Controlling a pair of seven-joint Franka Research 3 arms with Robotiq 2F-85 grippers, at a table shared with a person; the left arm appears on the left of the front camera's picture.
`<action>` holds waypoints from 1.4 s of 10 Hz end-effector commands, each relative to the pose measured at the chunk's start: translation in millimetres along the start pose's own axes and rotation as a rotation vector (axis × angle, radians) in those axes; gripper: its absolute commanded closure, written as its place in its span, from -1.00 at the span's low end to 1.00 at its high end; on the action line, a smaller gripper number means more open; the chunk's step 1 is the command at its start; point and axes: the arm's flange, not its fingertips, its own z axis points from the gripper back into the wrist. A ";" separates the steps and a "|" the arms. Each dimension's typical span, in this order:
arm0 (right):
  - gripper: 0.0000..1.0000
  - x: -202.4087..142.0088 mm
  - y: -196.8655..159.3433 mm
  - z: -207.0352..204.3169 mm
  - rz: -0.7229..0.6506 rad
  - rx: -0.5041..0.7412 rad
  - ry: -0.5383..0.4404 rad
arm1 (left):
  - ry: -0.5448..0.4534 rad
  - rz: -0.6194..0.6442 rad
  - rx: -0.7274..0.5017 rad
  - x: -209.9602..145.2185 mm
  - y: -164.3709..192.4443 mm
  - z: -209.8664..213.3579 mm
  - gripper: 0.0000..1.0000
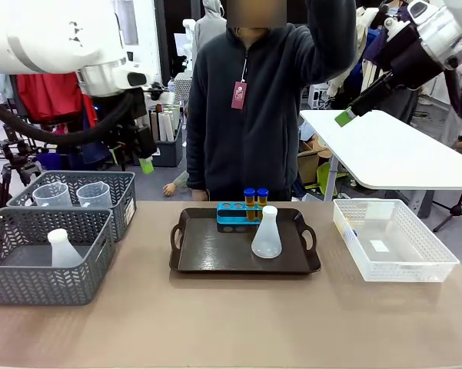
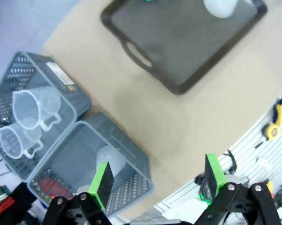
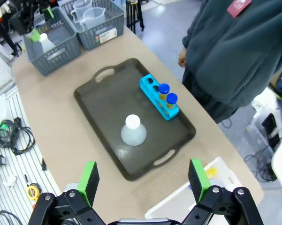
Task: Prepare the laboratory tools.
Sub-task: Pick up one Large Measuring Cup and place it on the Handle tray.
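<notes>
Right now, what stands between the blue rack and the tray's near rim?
The conical flask, upright on the black tray in front of the blue rack; the front view shows it.

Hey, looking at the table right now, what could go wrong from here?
The conical flask stands on the robot's side of the two tubes in the blue rack; a reach over it could tip it. The two beakers sit close together in their grey basket; lifting one might drag the other.
</notes>
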 end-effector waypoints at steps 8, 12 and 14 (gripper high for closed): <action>-1.00 0.2 -0.4 0.9 0.000 0.005 -0.007 | -0.083 0.456 0.052 7.8 147.8 -67.5 -1.00; -1.00 0.2 -0.4 0.9 0.000 0.005 -0.007 | -0.058 0.588 0.117 -22.3 185.4 -94.4 -1.00; -1.00 0.2 -0.4 0.9 0.000 0.005 -0.007 | -0.041 0.637 0.144 -28.2 200.3 -114.9 -1.00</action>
